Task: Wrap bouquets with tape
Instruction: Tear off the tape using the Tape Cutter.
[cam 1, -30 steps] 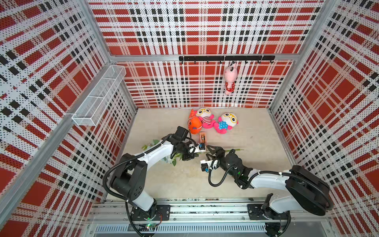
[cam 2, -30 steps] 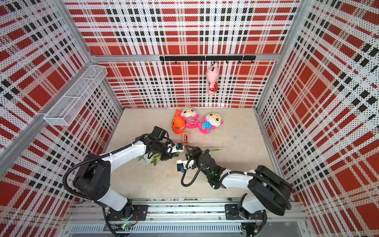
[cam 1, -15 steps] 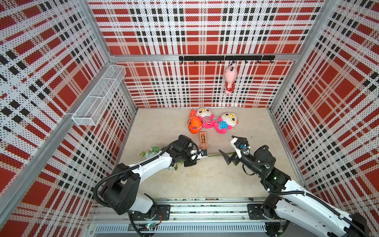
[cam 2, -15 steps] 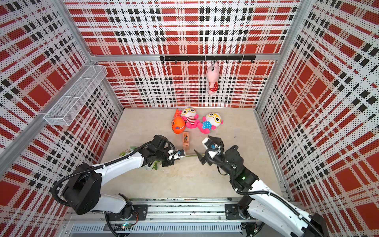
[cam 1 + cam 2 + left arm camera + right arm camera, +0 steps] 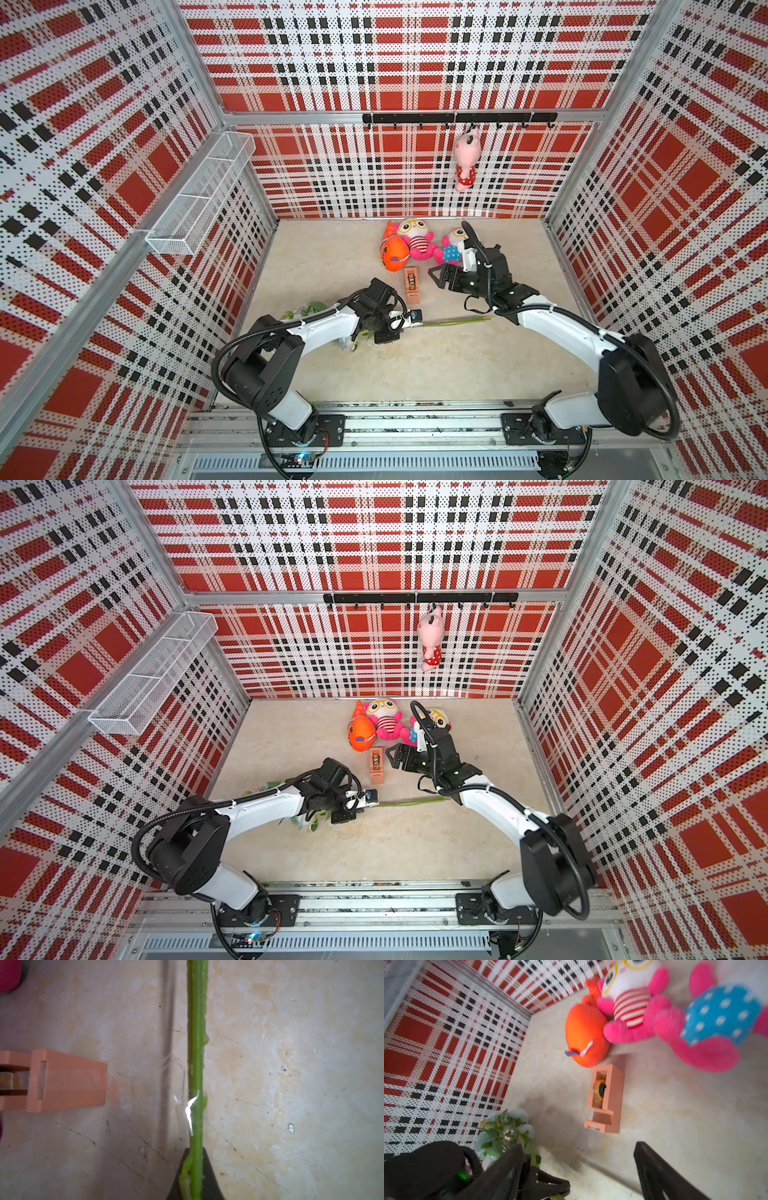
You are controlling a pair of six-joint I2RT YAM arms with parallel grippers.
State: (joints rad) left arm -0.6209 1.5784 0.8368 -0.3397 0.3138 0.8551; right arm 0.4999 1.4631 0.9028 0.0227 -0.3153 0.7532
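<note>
Top views: bouquets [image 5: 453, 321] flat, stems toward right arm.

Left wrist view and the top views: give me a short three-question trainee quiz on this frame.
1. True or false: the left gripper is shut on the bouquet stems.
2. What lies nearest the tape dispenser? A) orange plush fish B) wire basket C) hanging pink plush
3. Fill in: the right gripper is ____ and holds nothing.

Key: 1 true; 2 A; 3 open
</note>
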